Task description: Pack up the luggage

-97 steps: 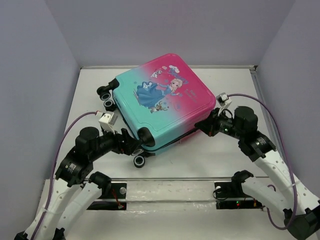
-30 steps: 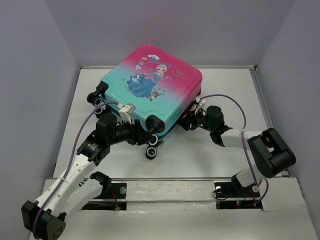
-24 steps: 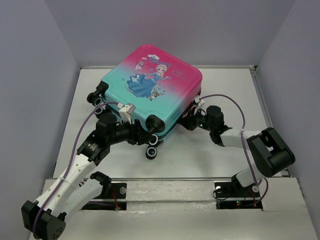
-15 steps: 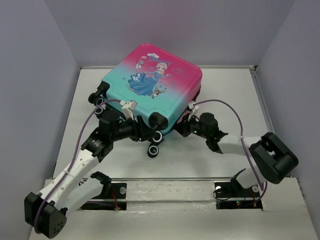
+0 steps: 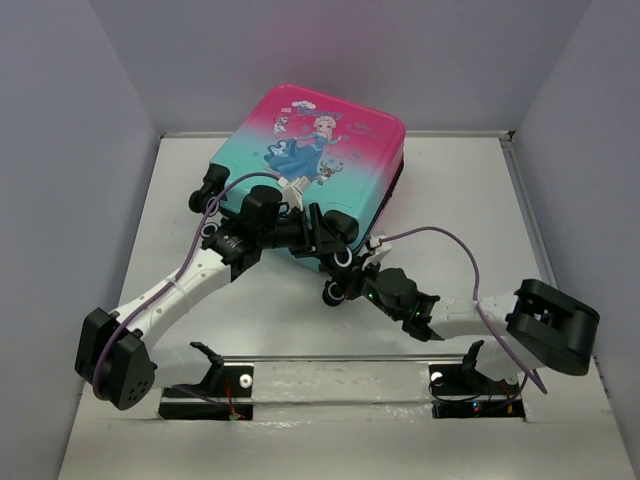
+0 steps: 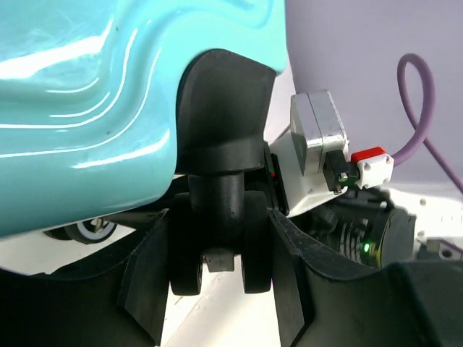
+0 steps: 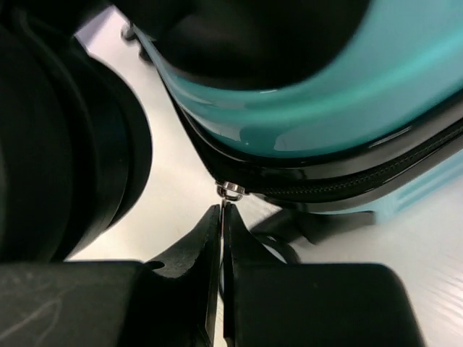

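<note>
We see the luggage [image 5: 310, 150] lying picture side up on the white counter [image 5: 480, 200]. It sits toward the back, a little left of centre, and is turned at an angle to the counter's edges. Its pink end points to the back wall and its teal end faces the arms. The black wheels stick out along its left and near sides.

At the near teal corner, the left end effector [image 6: 219, 231] stands about half open. Its two dark fingers [image 6: 145, 282] press against either side of a twin wheel [image 6: 253, 253] under the black corner housing.

Just beside it, the right end effector [image 7: 222, 217] comes in low from the right. Its fingers are pressed together on the thin metal zipper pull [image 7: 230, 190], which hangs from the black zipper [image 7: 362, 184] along the shell's seam. From the top view we cannot tell whether the seam is fully closed.

A purple cable [image 5: 440, 235] loops above the right arm, and another follows the left arm.

The counter is plain matte white, with a raised lip along its back and sides. A pale rail [image 5: 340, 362] at its near edge carries the arm mounts. Bare lilac-grey walls [image 5: 60, 100] close it in on the left, back and right. The light is even, with soft shadows under the luggage.
</note>
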